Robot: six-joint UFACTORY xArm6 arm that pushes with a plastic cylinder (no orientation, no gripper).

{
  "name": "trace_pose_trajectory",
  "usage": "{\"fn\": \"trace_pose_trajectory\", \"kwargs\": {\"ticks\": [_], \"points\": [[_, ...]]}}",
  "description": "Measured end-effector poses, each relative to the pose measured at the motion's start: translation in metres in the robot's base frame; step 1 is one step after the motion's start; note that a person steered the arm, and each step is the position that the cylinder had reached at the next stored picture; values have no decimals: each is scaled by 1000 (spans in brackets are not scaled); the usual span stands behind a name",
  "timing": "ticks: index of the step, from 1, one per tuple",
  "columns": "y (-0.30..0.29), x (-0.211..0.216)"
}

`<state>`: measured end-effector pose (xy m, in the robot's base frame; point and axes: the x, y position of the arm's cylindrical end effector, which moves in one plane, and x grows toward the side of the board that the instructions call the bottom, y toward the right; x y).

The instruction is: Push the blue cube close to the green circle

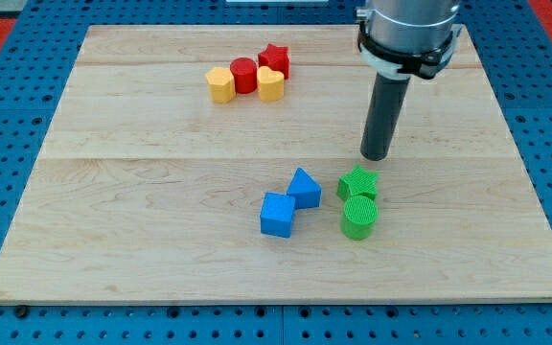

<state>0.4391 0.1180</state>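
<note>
The blue cube (277,215) lies on the wooden board (142,192) below the middle, touching a blue triangular block (304,187) at its upper right. The green circle (359,217), a short cylinder, lies to the right of the cube, with a gap between them. A green star-like block (357,182) touches the circle from above. My tip (376,156) is just above and slightly right of the green star block, well to the upper right of the blue cube, touching no block.
Near the view's top, a cluster: a yellow hexagon block (220,84), a red cylinder (244,75), a yellow heart block (270,84) and a red star block (275,59). A blue pegboard (8,115) surrounds the board.
</note>
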Motion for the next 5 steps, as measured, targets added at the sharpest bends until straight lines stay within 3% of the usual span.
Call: {"fn": "trace_pose_trajectory", "kwargs": {"ticks": [3, 5], "points": [[-18, 1], [-109, 27]]}}
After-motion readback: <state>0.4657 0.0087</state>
